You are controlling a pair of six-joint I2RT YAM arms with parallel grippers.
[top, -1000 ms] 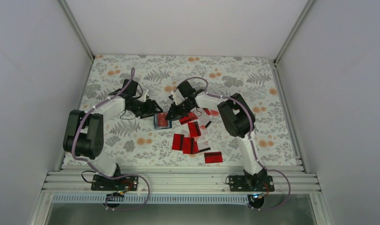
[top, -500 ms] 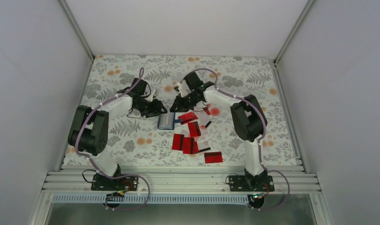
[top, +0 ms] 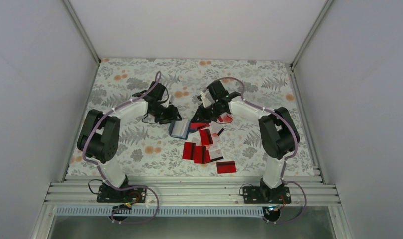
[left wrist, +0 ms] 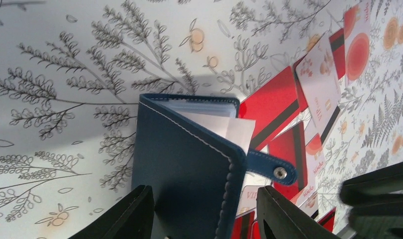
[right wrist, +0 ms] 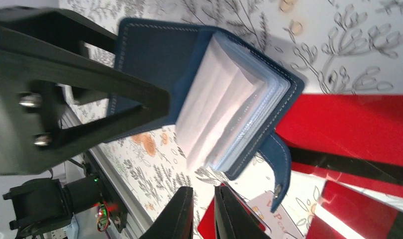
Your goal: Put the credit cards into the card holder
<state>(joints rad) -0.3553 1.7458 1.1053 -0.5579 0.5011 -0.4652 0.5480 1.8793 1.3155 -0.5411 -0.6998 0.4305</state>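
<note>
The dark blue card holder (top: 179, 130) lies partly open on the floral cloth, white sleeves fanned out and snap strap (left wrist: 278, 172) hanging loose. My left gripper (top: 175, 118) is open, its fingers (left wrist: 140, 214) wide apart on either side of the holder's raised cover (left wrist: 184, 164). My right gripper (top: 196, 118) is shut with only a thin gap and holds nothing I can see, just to the right of the holder. The red, black-striped credit cards (top: 203, 148) lie scattered to the holder's right. They also show in the left wrist view (left wrist: 271, 104) and the right wrist view (right wrist: 349, 124).
A single red card (top: 226, 167) lies near the table's front edge. A few white cards with red marks (left wrist: 321, 82) sit among the red ones. White walls enclose the table on three sides, and a metal rail (top: 189, 189) runs along the front.
Both grippers have moved to the right. The right gripper has drawn back off the holder. The holder has shifted slightly to the right.
</note>
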